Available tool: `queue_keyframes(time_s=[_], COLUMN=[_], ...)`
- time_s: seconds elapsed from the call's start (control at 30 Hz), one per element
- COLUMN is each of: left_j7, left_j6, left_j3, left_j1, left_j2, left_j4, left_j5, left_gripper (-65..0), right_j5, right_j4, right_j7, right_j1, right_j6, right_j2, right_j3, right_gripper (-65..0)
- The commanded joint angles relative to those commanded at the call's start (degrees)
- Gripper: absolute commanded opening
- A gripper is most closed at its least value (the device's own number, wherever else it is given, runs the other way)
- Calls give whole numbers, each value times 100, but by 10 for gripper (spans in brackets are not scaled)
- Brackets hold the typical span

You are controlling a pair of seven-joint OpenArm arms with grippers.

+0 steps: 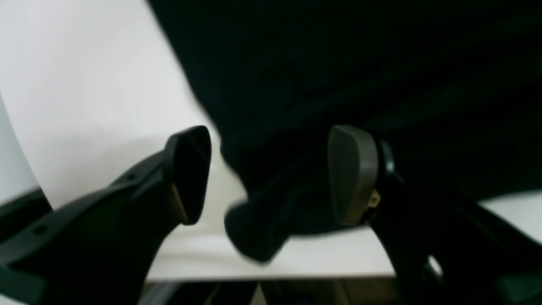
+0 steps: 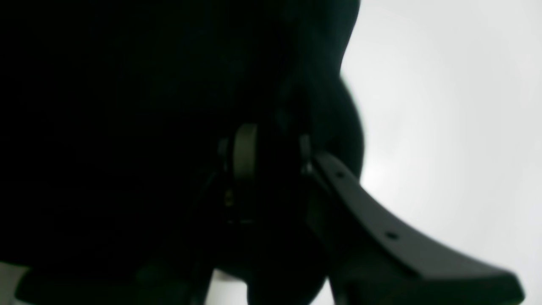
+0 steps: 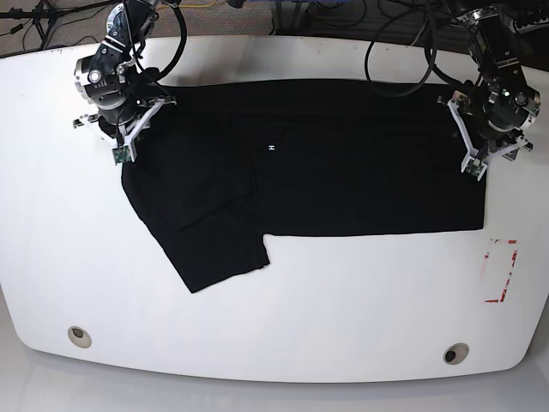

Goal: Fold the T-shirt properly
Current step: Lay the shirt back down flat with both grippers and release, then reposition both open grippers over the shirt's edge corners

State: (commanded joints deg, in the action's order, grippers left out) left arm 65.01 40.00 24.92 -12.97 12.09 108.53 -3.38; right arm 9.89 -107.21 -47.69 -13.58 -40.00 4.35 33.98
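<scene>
Left gripper (image 1: pixel 271 173) gapes over the T-shirt (image 3: pixel 326 163) edge; right gripper (image 2: pixel 271 148) seemingly pinches cloth.

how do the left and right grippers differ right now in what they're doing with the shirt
The left gripper stands open, its pads apart with only a fold of the T-shirt between them; the right gripper has its pads drawn close, seemingly pinching cloth, though that view is very dark. In the base view the left gripper sits at the shirt's right edge, the right gripper at its left end. Both are black and sit at the shirt's far corners on the white table.
</scene>
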Motion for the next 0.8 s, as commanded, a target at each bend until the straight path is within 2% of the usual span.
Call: queue_keyframes(time_s=[0.2,0.37,0.6,0.8], left_j7=[-202,-343,-352,-334], left_j6=[0,0,0,0], left_j3=[0,0,0,0], left_j1=[-18,0,0,9], left_j2=[308,598,923,941], left_j4=[-791,-1248,-1248,-1046], left_j5=[0,-9,-44,-44], left_gripper=[-260,-260,-260,-260], right_j5=[0,0,0,0], right_j4=[475,598,457,281], right_j7=[360,404,404,396], right_j1=[-158,-237,-404,-422], right_j6=[0,0,0,0], right_j2=[-193,-352,-501,-510], right_j3=[9,9,9,9], right_gripper=[-534,-534,-534,-534])
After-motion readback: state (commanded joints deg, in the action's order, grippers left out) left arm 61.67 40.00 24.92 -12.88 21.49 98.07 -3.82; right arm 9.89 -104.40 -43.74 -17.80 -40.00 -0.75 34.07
